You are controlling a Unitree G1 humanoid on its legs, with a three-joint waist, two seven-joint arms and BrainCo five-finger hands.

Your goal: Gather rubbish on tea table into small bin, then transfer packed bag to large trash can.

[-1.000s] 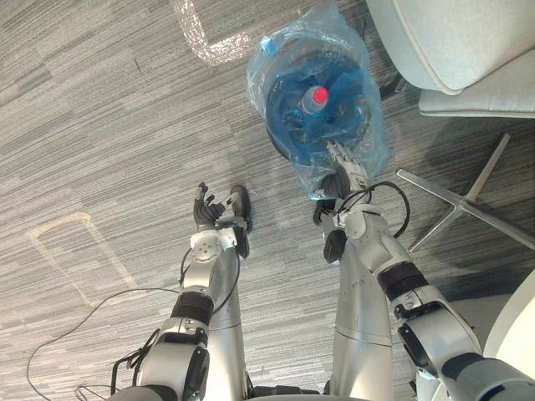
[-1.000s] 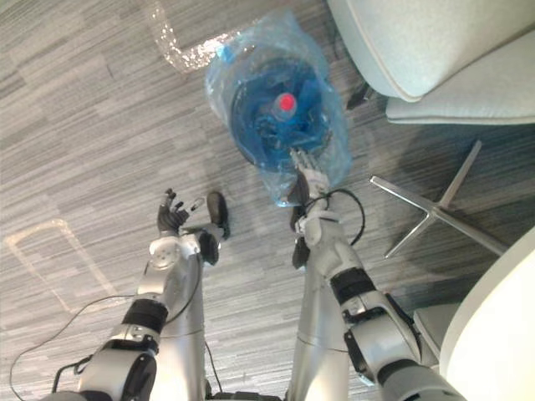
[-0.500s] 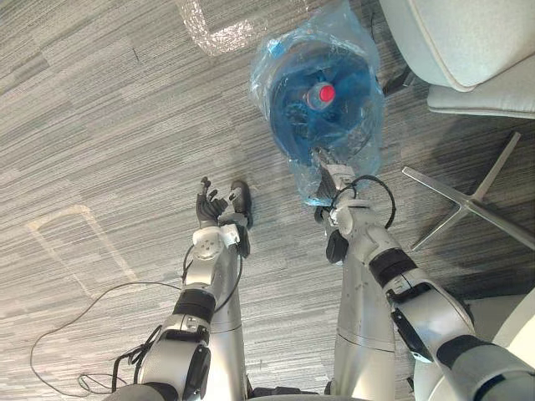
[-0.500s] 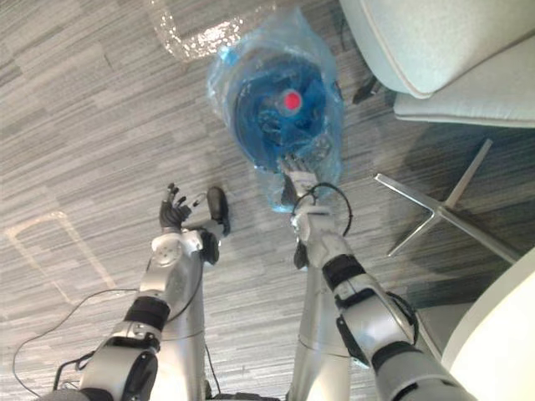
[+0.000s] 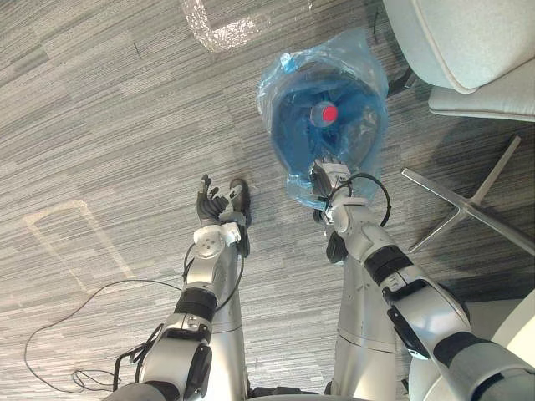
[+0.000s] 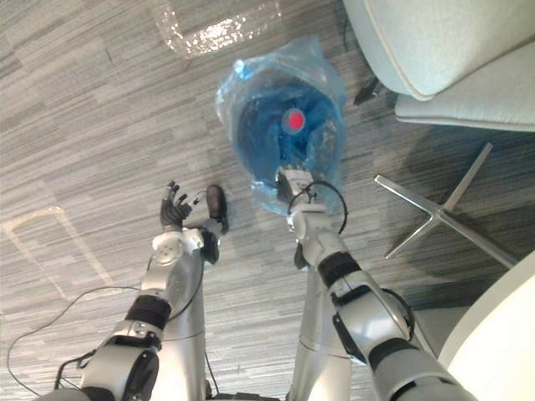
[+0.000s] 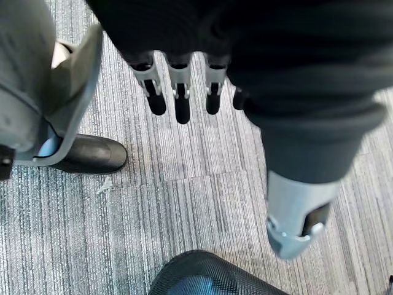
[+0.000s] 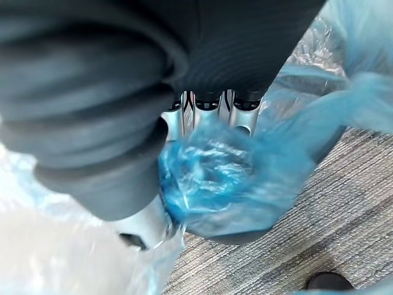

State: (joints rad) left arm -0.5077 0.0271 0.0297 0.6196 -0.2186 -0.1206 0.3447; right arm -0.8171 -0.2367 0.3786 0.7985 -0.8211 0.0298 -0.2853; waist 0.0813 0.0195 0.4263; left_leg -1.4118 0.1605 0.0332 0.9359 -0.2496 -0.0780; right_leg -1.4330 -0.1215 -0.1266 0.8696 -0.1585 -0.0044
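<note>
The floor (image 5: 100,100) is grey carpet with fine stripes. A bright patch of light (image 5: 221,18) glares on it at the far edge, and a faint pale outline (image 5: 50,213) marks it to the left. To the right stands a pale upholstered chair (image 5: 468,42), with splayed metal legs (image 5: 473,200) beneath it.

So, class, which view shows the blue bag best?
The left eye view: the whole bag shows, with the right hand gripping its near edge. The right eye view shows much the same; the right wrist view, a bunched fold inside that hand.
</note>
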